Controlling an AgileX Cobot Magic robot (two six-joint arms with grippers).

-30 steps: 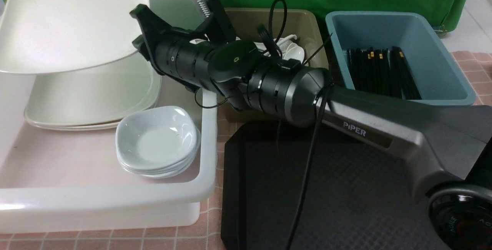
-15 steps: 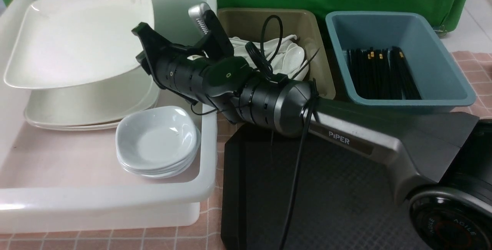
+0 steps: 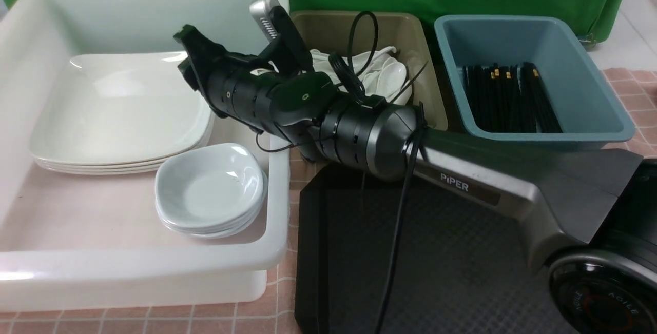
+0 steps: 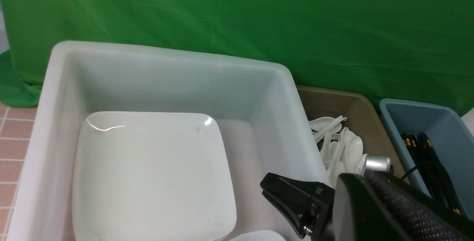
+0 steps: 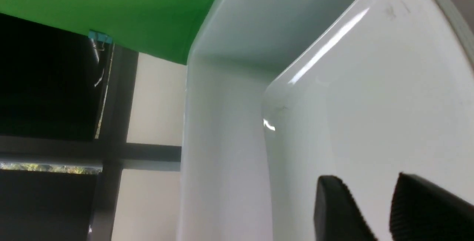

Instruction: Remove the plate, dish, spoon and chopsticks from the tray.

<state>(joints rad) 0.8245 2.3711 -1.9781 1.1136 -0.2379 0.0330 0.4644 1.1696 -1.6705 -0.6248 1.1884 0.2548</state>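
In the front view the plate (image 3: 118, 108) lies flat on top of a stack of like plates in the left half of the frame, inside a big white tub (image 3: 154, 267), with a pile of small grey-white dishes (image 3: 210, 188) just below and right of it. The right gripper (image 5: 374, 211), reaching from lower right toward the centre, hangs at the plate's right edge with its two black fingers (image 5: 333, 207) parted and nothing between them. The black tray (image 3: 462, 272) fills the lower right with only the arm above it; spoons (image 3: 385, 75) sit in the olive tub (image 3: 405, 31), chopsticks (image 3: 508, 98) in the blue tub (image 3: 590, 129), while the left gripper is unseen, its pincer closed.
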